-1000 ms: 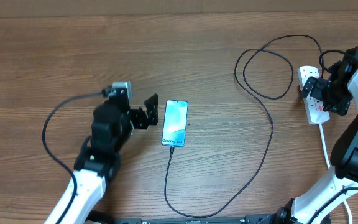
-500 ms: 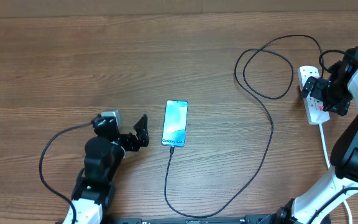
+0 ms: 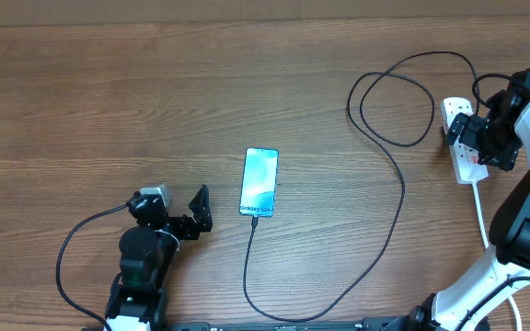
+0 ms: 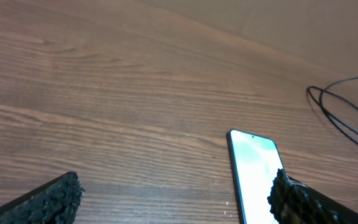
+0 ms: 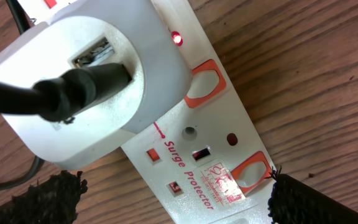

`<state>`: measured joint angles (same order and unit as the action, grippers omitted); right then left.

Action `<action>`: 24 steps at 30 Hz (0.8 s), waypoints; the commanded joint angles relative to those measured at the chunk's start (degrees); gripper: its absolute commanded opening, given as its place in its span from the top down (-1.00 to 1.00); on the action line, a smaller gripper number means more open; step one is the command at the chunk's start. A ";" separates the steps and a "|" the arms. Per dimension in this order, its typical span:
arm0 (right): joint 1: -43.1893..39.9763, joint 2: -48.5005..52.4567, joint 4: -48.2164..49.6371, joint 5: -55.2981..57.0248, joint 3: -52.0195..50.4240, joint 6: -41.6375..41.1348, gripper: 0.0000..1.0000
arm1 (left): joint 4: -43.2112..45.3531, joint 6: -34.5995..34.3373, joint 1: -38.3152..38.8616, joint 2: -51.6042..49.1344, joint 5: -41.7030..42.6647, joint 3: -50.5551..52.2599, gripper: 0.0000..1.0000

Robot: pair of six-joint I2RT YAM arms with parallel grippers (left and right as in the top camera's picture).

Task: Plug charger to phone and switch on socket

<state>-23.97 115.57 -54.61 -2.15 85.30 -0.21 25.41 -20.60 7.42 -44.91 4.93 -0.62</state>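
My left gripper [image 3: 194, 215] is wide open and holds nothing. It sits just left of the phone [image 3: 259, 181], not touching it. The phone lies flat mid-table [image 3: 109, 92]. The charger [image 3: 401, 198] meets its bottom edge, then loops right to the white adapter [image 5: 86, 93] seated in the socket [image 3: 472, 171]. My right gripper [image 3: 474, 145] is wide open too, jaws either side of the socket, nothing clamped. Red lamp [image 5: 178, 38] lit.

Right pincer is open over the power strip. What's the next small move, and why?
Probably lift the right pincer clear of the power strip. A red light glows beside the white adapter and the cable meets the phone's bottom edge, so both steps look done.
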 commanded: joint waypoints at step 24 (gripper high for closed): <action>-0.20 -2.21 0.33 -0.11 0.98 0.70 -0.99 | -29.68 11.54 -0.74 37.66 -8.11 0.35 -0.99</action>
<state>-23.99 115.57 -54.57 -2.13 85.30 -0.21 -4.32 -15.88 7.33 -10.68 -2.02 -0.47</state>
